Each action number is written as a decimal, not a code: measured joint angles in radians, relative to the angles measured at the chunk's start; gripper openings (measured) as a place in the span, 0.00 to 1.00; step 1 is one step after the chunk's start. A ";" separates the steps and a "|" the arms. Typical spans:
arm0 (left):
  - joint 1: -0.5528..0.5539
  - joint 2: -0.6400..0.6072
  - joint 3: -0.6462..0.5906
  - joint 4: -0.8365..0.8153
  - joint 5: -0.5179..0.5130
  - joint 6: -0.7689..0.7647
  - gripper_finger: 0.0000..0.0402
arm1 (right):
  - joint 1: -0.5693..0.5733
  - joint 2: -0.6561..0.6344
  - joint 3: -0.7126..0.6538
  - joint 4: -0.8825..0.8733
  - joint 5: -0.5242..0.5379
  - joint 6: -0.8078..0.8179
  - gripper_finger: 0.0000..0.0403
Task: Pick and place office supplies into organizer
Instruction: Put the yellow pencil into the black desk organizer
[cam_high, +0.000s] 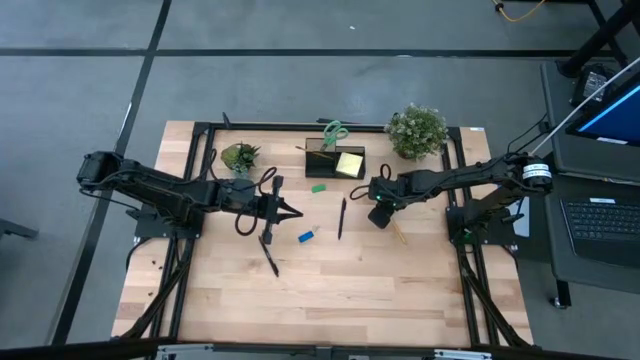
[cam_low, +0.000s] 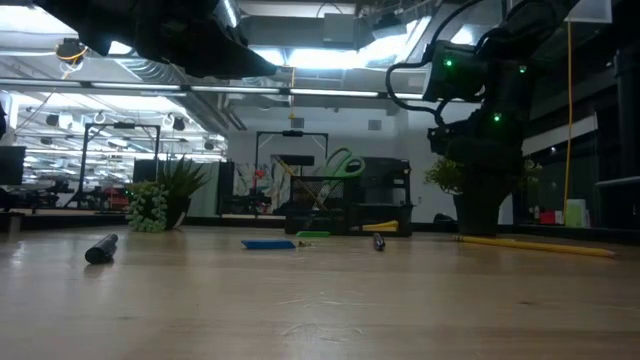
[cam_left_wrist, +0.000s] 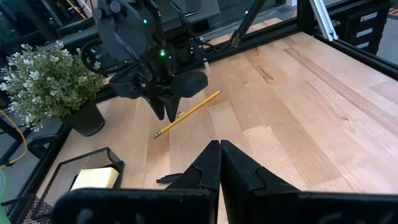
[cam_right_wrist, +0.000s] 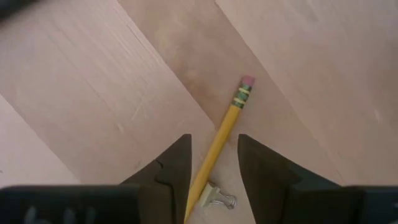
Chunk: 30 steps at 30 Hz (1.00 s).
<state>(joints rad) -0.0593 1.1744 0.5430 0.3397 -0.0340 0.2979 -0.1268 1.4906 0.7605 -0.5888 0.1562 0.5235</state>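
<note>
The right pincer (cam_right_wrist: 212, 163) hangs just above the worktop (cam_high: 400, 290), fingers spread, with a yellow pencil (cam_right_wrist: 219, 146) lying between them and a small binder clip (cam_right_wrist: 218, 196) beside it. The left pincer (cam_high: 291, 212) is clenched on nothing, near the blue eraser (cam_high: 306, 236) and a black pen (cam_high: 270, 255). The organizer (cam_high: 336, 160) sits by the far edge, holding the scissors (cam_high: 334, 130) and sticky-note pad (cam_high: 349, 164). The nearest third of the worktop lies bare.
</note>
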 joint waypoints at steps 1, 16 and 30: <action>0.000 0.000 0.000 0.000 0.000 0.000 0.01 | 0.000 0.000 0.000 0.000 0.000 0.006 0.33; 0.000 0.000 0.000 0.000 0.000 0.001 0.01 | 0.014 0.029 0.000 -0.007 0.034 0.048 0.33; 0.000 0.000 0.000 0.000 0.000 0.002 0.01 | 0.019 0.120 0.005 -0.011 -0.007 0.109 0.33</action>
<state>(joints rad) -0.0593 1.1744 0.5430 0.3393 -0.0338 0.2996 -0.1081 1.6108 0.7654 -0.5995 0.1493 0.6320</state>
